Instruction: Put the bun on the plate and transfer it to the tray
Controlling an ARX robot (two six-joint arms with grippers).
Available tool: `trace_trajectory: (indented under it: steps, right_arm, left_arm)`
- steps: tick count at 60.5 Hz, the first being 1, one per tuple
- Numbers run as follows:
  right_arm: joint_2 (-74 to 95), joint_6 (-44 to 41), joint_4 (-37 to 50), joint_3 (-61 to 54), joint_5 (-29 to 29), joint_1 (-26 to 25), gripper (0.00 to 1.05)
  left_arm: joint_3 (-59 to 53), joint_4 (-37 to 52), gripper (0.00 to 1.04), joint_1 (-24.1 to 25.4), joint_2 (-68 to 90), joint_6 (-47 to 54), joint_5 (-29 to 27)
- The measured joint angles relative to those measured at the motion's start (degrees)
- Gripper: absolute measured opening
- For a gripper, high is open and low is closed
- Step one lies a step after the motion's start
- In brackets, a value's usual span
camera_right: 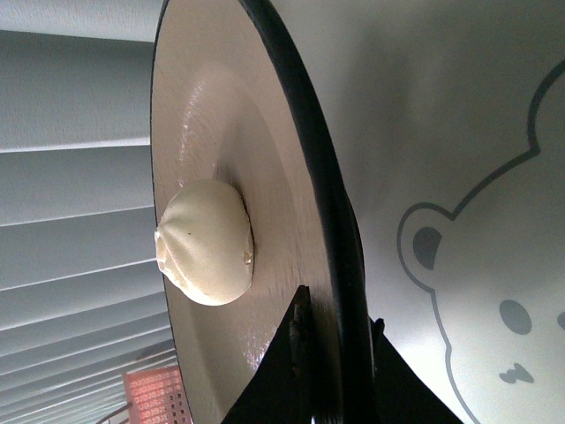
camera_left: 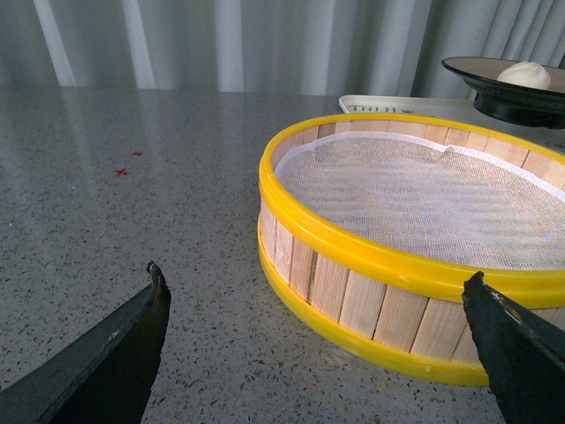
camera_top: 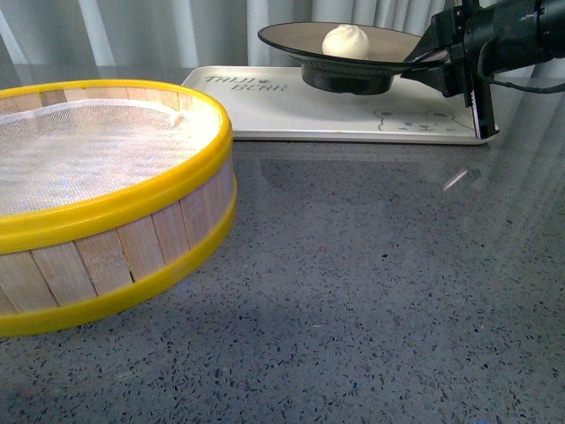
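Observation:
The cream-white bun sits in the middle of the beige plate with the black rim. My right gripper is shut on the plate's right rim and holds it a little above the cream-white tray at the back. In the right wrist view the bun lies on the plate, the fingers pinch the rim, and the tray's bear drawing shows below. My left gripper is open and empty, low over the table in front of the steamer basket.
A yellow-rimmed wooden steamer basket with white mesh stands at the left, close to the tray's left end; it also shows in the left wrist view. Grey speckled tabletop spreads across the front and right. Curtains hang behind.

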Motion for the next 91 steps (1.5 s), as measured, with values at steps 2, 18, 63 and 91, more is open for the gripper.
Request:
trace_trajectory:
  steps: [2,18,63,91]
  right_arm:
    - [0.00,-0.15,-0.07,0.00,0.13,0.07,0.03]
    - [0.00,-0.79,-2.51,0.76,2.03,0.04,0.03]
    - [0.00,-1.09,-4.11,-0.31,4.55,-0.92,0.03]
    - [0.00,-1.14,-5.49,-1.33,6.12,-0.50,0.28]
  left_arm:
    - [0.00,0.00,0.98,0.00,0.00,0.00,0.00]
    - [0.00,0.00,0.98,0.00,0.00,0.00,0.00]
    - [0.00,0.00,0.98,0.00,0.00,0.00,0.00]
    - [0.00,0.00,0.98,0.00,0.00,0.00,0.00]
